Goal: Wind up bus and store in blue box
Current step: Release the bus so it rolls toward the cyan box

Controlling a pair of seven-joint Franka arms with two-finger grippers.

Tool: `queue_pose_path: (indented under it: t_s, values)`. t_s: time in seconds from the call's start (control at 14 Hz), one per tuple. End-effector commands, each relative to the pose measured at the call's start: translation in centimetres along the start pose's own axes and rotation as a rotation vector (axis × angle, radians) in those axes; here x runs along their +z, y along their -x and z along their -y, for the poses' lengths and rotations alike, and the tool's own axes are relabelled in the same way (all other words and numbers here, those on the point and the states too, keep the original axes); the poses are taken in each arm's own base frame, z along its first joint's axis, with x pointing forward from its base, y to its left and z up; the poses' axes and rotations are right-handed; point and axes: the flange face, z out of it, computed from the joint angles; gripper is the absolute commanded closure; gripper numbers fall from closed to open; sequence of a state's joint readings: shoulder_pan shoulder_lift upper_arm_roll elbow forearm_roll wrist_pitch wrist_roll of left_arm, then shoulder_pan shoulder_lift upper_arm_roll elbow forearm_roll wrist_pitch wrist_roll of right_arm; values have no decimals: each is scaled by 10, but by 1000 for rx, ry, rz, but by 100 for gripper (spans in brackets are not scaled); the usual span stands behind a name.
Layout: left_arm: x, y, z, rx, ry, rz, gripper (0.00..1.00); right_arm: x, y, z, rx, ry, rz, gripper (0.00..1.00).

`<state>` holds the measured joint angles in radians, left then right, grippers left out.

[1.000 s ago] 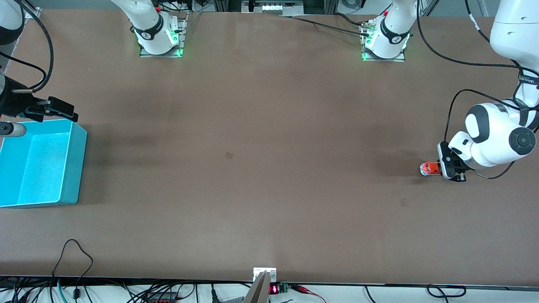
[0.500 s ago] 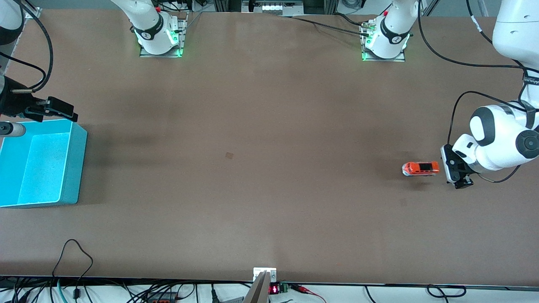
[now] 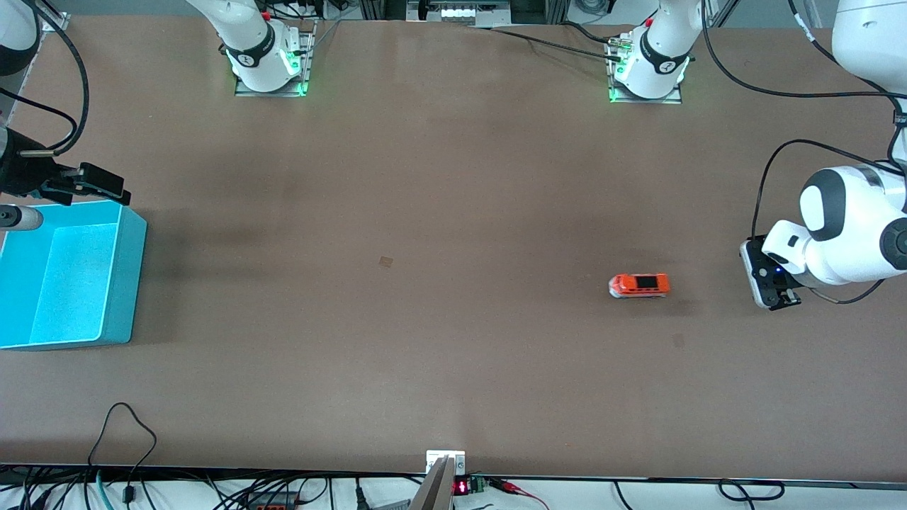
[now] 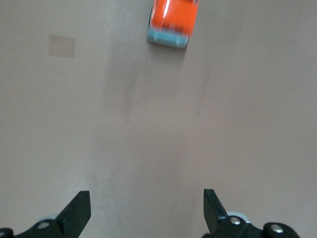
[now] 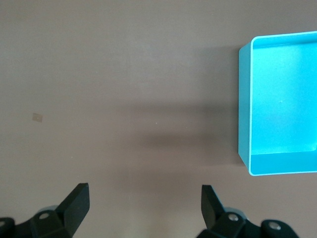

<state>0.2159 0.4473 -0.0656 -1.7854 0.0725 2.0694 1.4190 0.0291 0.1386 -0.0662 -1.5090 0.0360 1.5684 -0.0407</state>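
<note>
Bus (image 3: 639, 285) stands free of left tool (image 4: 147, 212) (fingers spread).

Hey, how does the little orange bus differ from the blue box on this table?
The bus is orange with a black roof panel and pale trim; the blue box is cyan all over. The bus is far smaller than the box. The bus is a closed toy; the box is an open bin with nothing in it. The bus sits toward the left arm's end of the table, the box at the right arm's end. Both rest on the table, held by neither hand.
</note>
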Motion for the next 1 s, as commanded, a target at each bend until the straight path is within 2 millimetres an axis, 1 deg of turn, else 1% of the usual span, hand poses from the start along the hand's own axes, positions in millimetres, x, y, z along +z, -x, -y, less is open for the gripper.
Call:
queue_pose_path:
  t_s: [0.0,0.14,0.29,0.36,0.43,0.5,0.57,0.64,0.71,0.79,0.86,0.93]
  values:
    - [-45,-9,-7,-112,28,21,0,-3,-3,-2,2,-2,-6,0]
    - [-77,-23,-19,-227,69,36,0,2,-5,-1,0,-2,2,0]
    - [-117,-37,-30,-373,93,53,0,2,-5,-2,0,-1,2,0]
    - [-135,-42,-32,-445,93,57,0,2,-5,-2,-1,3,2,0]
    - [-148,-48,-33,-517,85,57,0,2,-5,-3,2,3,2,0]
    - [-160,-50,-34,-587,70,52,0,2,-5,-3,2,3,4,0]
    - [-177,-51,-33,-640,40,36,0,2,-5,-4,3,1,4,0]
    - [-192,-56,-33,-659,16,20,0,2,-5,-3,3,-1,3,0]
    - [-201,-59,-37,-668,9,7,0,2,-5,-4,3,1,4,0]
    - [-215,-69,-46,-689,-15,1,0,2,-4,-4,3,1,5,0]
    - [-226,-66,-54,-753,-22,-9,0,3,-5,-2,2,-1,7,0]
    - [-239,-68,-70,-827,-43,-22,0,4,-5,-4,4,1,10,0]
